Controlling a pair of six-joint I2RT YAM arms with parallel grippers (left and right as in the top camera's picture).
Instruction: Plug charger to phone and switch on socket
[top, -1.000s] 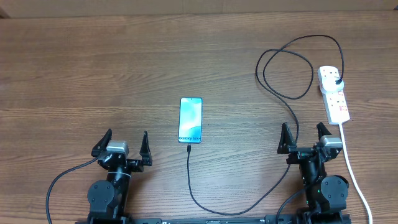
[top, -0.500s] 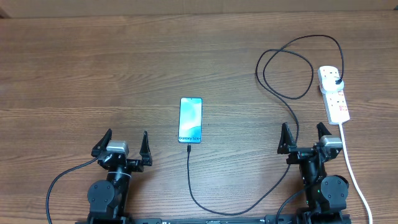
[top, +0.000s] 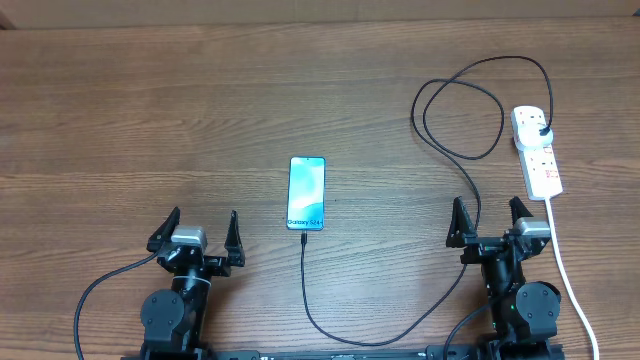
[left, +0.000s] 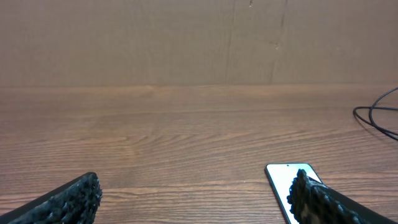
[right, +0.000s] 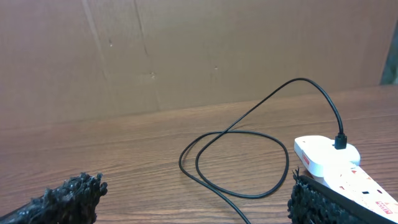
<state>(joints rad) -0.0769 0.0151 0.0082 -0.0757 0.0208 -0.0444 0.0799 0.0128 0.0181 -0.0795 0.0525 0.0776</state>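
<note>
Your left gripper (top: 203, 226) sits at the lower left of the overhead frame, fingers spread wide, nothing between them. Your right gripper (top: 488, 216) is at the lower right, also spread wide and holding nothing. The phone (top: 307, 193) lies flat on the wooden table (top: 150, 100) at center frame, screen lit and facing up, between the two grippers and a little above them. The charger (top: 303, 270) has its small tip touching the phone's bottom edge; whether it is fully seated can't be told. Its cable drops to the bottom edge, swings right past your right arm, loops at upper right and ends in a black plug sitting in the top end of the socket (top: 540, 165). The socket lies at the far right, just above your right gripper. Its switch position is too small to tell.
</note>
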